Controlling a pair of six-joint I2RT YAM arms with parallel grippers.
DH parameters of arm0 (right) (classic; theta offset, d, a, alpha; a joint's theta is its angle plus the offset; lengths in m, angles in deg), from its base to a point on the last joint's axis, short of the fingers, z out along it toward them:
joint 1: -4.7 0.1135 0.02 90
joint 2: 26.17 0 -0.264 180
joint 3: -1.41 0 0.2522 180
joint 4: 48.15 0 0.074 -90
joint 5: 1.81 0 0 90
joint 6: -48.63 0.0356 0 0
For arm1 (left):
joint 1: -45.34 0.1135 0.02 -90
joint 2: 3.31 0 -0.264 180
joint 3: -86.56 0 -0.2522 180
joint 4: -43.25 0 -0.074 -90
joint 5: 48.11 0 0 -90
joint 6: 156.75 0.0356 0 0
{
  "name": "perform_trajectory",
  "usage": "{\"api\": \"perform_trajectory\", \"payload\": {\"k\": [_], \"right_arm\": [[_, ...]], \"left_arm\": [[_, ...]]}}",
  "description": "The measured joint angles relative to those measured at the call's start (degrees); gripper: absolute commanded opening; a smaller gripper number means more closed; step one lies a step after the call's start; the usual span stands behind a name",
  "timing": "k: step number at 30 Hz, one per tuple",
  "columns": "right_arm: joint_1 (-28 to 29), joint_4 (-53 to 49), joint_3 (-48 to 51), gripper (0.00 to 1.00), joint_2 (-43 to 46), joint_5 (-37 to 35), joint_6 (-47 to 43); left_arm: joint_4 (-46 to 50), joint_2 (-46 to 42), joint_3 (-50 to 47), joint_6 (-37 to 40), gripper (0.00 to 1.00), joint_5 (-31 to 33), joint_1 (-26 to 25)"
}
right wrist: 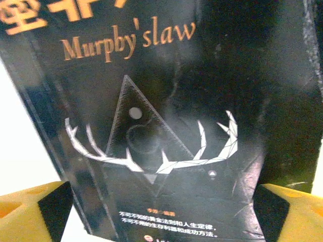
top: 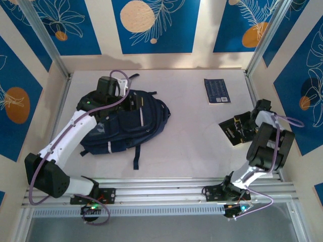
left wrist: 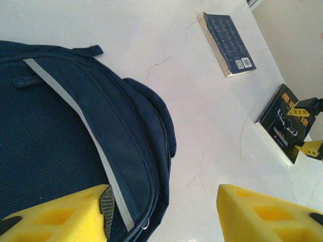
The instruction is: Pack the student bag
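Observation:
The student bag point(top: 126, 126), navy with pale grey stripes, lies flat on the left half of the table. My left gripper point(top: 132, 103) hovers open over its upper right part. In the left wrist view one yellow finger is above the bag's point(left wrist: 75, 141) fabric and the other above bare table, with the gripper point(left wrist: 164, 209) holding nothing. My right gripper point(top: 248, 126) is open at a black book point(top: 233, 129) on the right. Its pads point(right wrist: 55, 209) straddle the book's point(right wrist: 161, 126) lower edges, close to both sides.
A dark blue book point(top: 217, 91) lies flat at the back right and appears as a thin blue book point(left wrist: 229, 43) in the left wrist view. The bag's dark straps point(top: 136, 159) trail toward the front. Metal posts stand at the back corners.

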Motion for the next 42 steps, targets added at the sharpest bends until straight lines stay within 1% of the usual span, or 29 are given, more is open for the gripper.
{"api": "perform_trajectory", "payload": {"k": [2,6,9,15,20,29,33,36,37,39,40,42], "right_arm": [[0.13,-1.68,-2.82,0.88,-2.47,-0.17,-1.36],[0.83,-4.98,-6.75,0.75,-6.38,0.20,-4.70],[2.01,-6.78,-9.81,0.75,-8.87,1.44,-6.49],[7.06,-5.79,-9.79,0.75,-8.96,2.73,-6.54],[12.04,-2.93,-5.40,0.75,-5.51,2.97,-5.42],[20.37,1.66,8.70,0.74,6.29,5.53,-2.12],[27.71,-0.44,11.17,0.74,9.60,5.46,-1.57],[31.76,-5.73,11.15,0.78,12.04,2.69,-2.03],[31.80,-7.63,11.15,0.80,13.55,1.40,-2.05],[28.50,-10.25,11.15,0.86,18.93,-0.76,-2.64],[25.29,-10.67,11.15,0.89,21.46,-1.57,-3.04],[19.26,-10.78,11.13,0.91,24.90,-2.36,-3.76]], "left_arm": [[-0.15,0.00,-0.04,0.00,0.56,-0.02,0.00],[-0.63,0.15,-0.28,-0.15,0.55,-0.98,0.00],[-1.29,1.03,-0.28,-0.17,0.55,-2.10,0.00],[-1.36,2.19,-0.28,-0.17,0.55,-2.82,0.00],[-1.64,2.19,-0.28,-0.15,0.55,-3.08,0.02],[-1.77,2.19,-0.28,-0.17,0.55,-3.19,0.07],[-1.77,2.19,-0.28,-0.17,0.54,-3.21,0.07],[-1.75,2.19,-0.28,-0.15,0.54,-3.13,-0.33],[-1.64,2.27,-0.20,-0.13,0.54,-2.93,-0.66],[-0.13,3.80,1.95,-0.13,0.54,-2.43,-2.16],[0.20,5.29,3.69,-0.15,0.54,-2.49,-3.45],[-0.15,9.11,7.28,-0.66,0.54,-2.69,-7.06]]}}
